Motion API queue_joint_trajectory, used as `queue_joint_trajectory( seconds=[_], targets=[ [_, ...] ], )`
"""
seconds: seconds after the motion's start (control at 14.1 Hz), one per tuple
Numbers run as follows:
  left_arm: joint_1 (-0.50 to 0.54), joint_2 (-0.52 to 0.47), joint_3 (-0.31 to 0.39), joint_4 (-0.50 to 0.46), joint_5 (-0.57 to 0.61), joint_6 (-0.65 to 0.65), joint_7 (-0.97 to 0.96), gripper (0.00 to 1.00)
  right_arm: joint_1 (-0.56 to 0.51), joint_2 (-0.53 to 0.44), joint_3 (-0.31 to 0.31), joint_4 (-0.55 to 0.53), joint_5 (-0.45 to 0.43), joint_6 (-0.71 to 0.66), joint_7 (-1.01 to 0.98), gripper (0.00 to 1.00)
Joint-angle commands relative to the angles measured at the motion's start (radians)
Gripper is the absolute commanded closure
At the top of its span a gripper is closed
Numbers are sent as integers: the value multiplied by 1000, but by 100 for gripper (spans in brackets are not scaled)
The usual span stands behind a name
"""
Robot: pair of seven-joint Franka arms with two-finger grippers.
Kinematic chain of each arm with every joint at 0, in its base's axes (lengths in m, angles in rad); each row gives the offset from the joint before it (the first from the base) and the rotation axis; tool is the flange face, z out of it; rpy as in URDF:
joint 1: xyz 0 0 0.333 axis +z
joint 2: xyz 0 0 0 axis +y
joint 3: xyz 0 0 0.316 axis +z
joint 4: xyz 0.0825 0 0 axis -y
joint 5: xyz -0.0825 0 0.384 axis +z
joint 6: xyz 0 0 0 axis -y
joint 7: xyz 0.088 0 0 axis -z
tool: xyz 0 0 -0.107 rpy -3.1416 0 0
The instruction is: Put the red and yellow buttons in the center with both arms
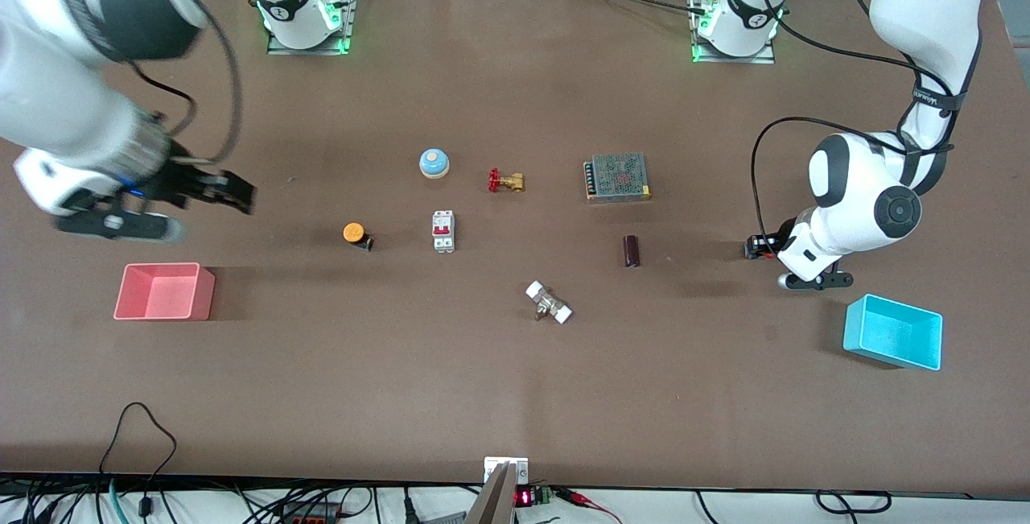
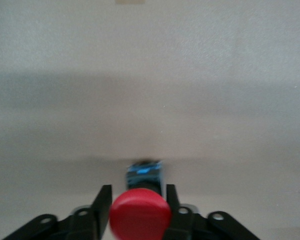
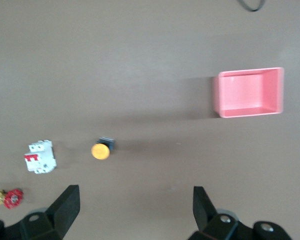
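Front view shows a plain brown table (image 1: 515, 395) with cables along its edges. At the left arm's end, the left gripper (image 2: 136, 207) is low over bare tabletop, its fingers (image 2: 102, 205) opening around the red button (image 2: 140, 214). At the right arm's end, the right gripper (image 3: 135, 207) hangs spread wide and empty above the surface, the yellow button (image 3: 100, 150) lying on the table ahead of its fingertips, the pink bin (image 3: 249, 93) farther off.
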Motion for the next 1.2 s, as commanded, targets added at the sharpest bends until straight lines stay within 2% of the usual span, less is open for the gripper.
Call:
queue_joint_trajectory(
  seconds=[0.0,0.07,0.21,0.35,0.43,0.64,0.85,1.13],
  targets=[
    [-10,-94,-1,16,-12,-13,7,0,3,-55,-87,16,23,-85,-101,0],
    [-28,-120,1,43,-5,-37,5,0,6,-84,-112,16,25,-108,-106,0],
    [-32,-151,1,112,-1,-82,5,0,5,-121,-118,-26,23,-143,-98,0],
    [-30,-171,5,184,-1,-140,5,0,3,-128,-118,-81,26,-115,-100,0],
    [-30,-173,10,238,-1,-209,4,0,2,-131,-118,-110,26,-89,-101,0],
    [-27,-177,16,388,-1,-399,-4,0,-1,-135,-123,-116,40,-84,-101,0],
    [-21,-228,48,434,-1,-485,-7,0,-1,-131,-122,-112,40,-88,-98,0],
    [-22,-228,56,600,13,-655,-41,0,2,-131,-118,-112,40,-88,-86,0]
  ],
)
